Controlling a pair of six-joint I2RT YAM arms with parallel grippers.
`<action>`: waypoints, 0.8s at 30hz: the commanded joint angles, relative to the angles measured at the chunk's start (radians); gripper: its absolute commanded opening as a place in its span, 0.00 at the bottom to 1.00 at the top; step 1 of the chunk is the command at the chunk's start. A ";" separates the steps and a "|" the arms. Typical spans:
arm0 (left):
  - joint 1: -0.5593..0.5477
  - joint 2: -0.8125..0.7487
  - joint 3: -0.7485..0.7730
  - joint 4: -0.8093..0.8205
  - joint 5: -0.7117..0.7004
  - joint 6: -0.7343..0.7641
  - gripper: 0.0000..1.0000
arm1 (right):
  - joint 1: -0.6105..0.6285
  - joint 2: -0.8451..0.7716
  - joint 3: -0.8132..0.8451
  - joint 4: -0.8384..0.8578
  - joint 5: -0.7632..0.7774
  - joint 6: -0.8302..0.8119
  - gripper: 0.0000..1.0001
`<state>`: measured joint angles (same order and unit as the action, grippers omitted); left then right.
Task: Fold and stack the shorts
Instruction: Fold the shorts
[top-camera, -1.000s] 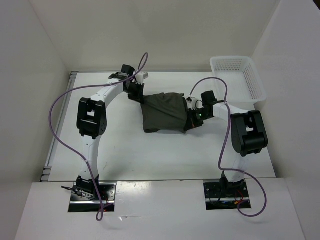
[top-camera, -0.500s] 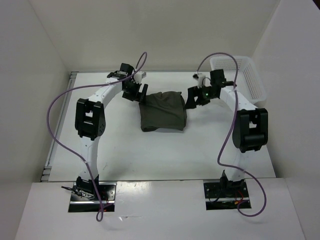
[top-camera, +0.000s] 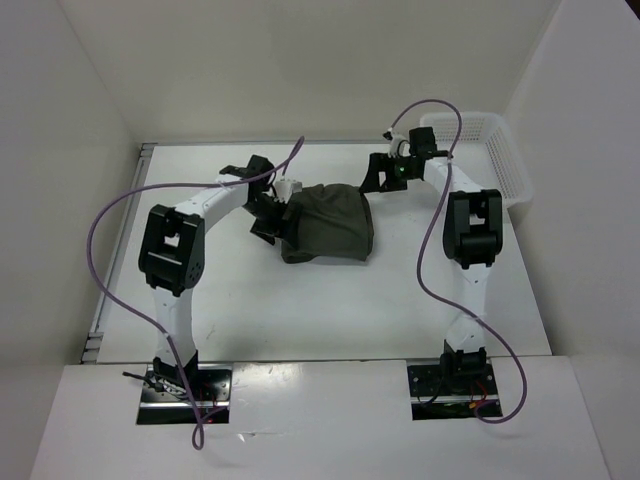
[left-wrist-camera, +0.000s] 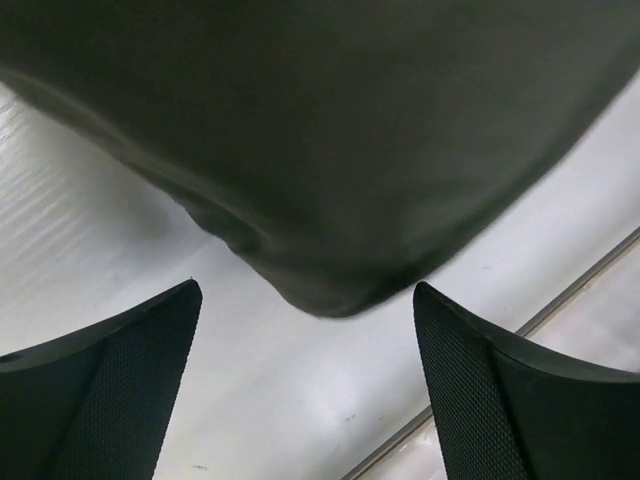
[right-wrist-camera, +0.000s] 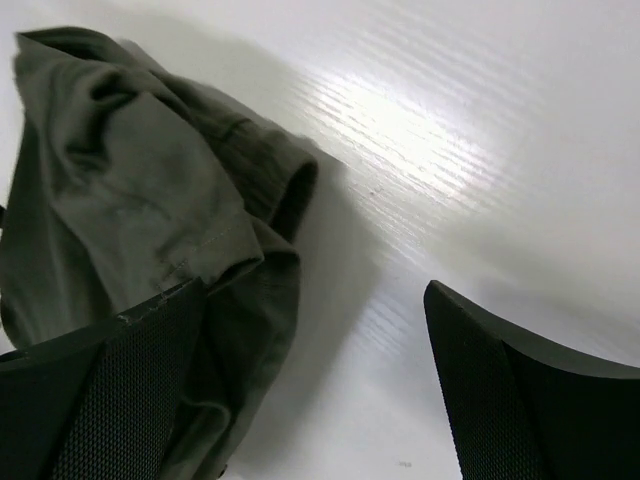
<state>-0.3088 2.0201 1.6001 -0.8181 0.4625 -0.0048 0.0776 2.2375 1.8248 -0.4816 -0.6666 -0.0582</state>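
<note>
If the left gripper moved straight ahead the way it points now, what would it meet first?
Probably the shorts: their folded edge lies right ahead of the open left gripper.

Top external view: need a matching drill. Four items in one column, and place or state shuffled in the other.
Things:
1. shorts
2. basket
3. left gripper
4. right gripper

Place or state:
A. white mesh, at the far right corner of the table
B. open, at the left edge of the olive bundle
C. folded into a bundle, lying mid-table
D. open, just off the bundle's far right corner

Pairs: 1-C, 2-A, 3-B, 4-D
</note>
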 joint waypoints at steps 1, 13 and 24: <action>0.010 0.066 0.063 0.013 0.036 0.005 0.92 | 0.014 0.039 0.042 0.040 -0.051 0.043 0.94; -0.019 0.098 -0.051 0.004 0.091 0.005 0.46 | 0.014 0.066 0.093 0.078 -0.124 0.118 0.80; -0.019 0.098 -0.065 0.004 0.073 0.005 0.19 | 0.016 0.057 0.174 0.106 -0.163 0.173 0.81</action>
<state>-0.3214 2.1242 1.5589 -0.7944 0.5552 -0.0078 0.0811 2.3047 1.9652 -0.4149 -0.7788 0.0891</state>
